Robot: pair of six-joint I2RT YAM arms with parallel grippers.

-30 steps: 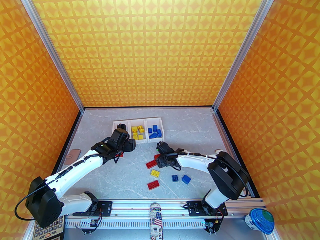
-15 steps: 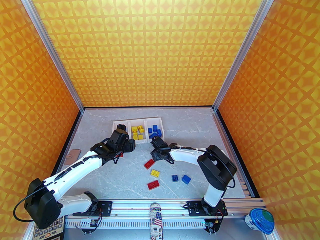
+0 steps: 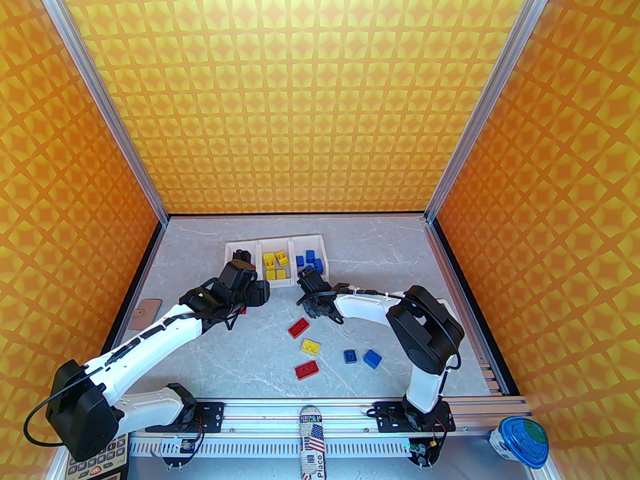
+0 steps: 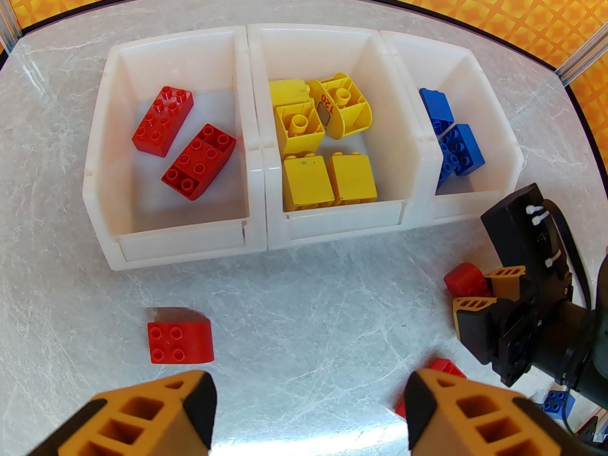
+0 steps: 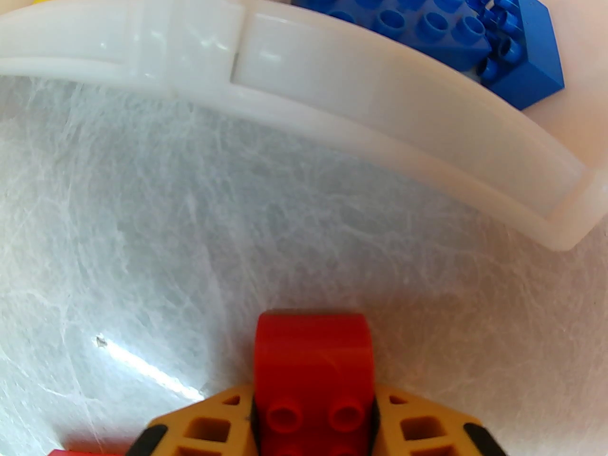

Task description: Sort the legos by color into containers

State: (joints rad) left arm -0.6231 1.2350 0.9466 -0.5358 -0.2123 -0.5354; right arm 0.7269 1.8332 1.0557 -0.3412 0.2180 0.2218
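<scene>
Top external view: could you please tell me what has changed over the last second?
The right gripper, shut on a red arched brick, moved farther out and to the left, from the loose bricks to the front of the blue bin. The left gripper stayed open in front of the red bin, barely shifting, and the loose bricks kept their places, except the red one nearest the right gripper, which turned and shifted slightly left.

I'm looking at orange-and-yellow star-patterned wall panels (image 3: 320, 93) on three sides, silver aluminium corner posts (image 3: 106, 103), and a pale grey marbled tabletop (image 3: 390, 253), brightly lit.
</scene>
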